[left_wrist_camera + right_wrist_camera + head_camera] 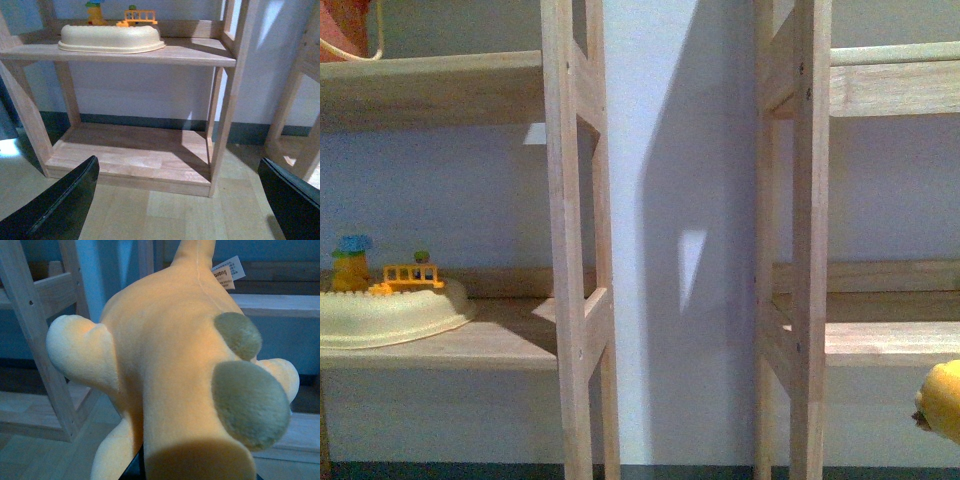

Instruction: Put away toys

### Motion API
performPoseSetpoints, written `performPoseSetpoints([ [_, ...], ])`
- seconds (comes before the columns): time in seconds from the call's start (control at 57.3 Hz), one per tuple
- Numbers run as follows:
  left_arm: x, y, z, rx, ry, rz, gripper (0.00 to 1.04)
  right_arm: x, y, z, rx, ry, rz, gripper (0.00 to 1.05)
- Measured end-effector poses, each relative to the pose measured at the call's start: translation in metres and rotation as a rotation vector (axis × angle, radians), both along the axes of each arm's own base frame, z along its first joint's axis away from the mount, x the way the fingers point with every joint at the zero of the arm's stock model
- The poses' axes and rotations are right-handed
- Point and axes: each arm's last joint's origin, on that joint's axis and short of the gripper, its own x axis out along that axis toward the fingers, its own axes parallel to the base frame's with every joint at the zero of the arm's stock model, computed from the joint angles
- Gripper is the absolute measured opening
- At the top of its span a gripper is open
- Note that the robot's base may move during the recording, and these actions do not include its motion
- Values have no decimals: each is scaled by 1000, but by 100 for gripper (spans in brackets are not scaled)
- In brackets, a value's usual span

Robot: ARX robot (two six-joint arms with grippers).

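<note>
- My left gripper (177, 195) is spread wide, facing the left shelf (150, 160).
- My right gripper (197, 476) pinches the plush toy (170, 365), near the right shelf (280, 302).

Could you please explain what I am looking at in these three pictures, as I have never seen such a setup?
This is a robot with two arms, each ending in jaws, and three cameras. The front view looks out from the robot's body at two wooden shelf units. On the left unit's shelf sits a cream playset with a yellow fence. The left wrist view looks past that arm's black jaws, which stand wide apart and empty, toward the same unit. The right wrist view is filled by an orange-yellow plush toy, which the right arm's jaws, mostly hidden beneath it, appear to hold. Its edge shows low at the front view's right.
</note>
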Motion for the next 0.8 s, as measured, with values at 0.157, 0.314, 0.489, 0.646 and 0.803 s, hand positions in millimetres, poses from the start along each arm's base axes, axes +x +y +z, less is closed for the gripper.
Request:
performPoseSetpoints([
  [0.157, 0, 0, 0, 0, 0, -2, 98, 0, 0, 0, 0, 0, 0, 7],
  [0.314, 0, 0, 0, 0, 0, -2, 98, 0, 0, 0, 7, 3, -9, 7],
  [0.489, 0, 0, 0, 0, 0, -2, 98, 3, 2, 1, 168, 81, -193, 7],
  [0.646, 0, 0, 0, 0, 0, -2, 98, 3, 5, 42, 167, -5, -234, 7],
  [0.803, 0, 0, 0, 0, 0, -2, 98, 2, 11, 97, 124, -134, -237, 7],
])
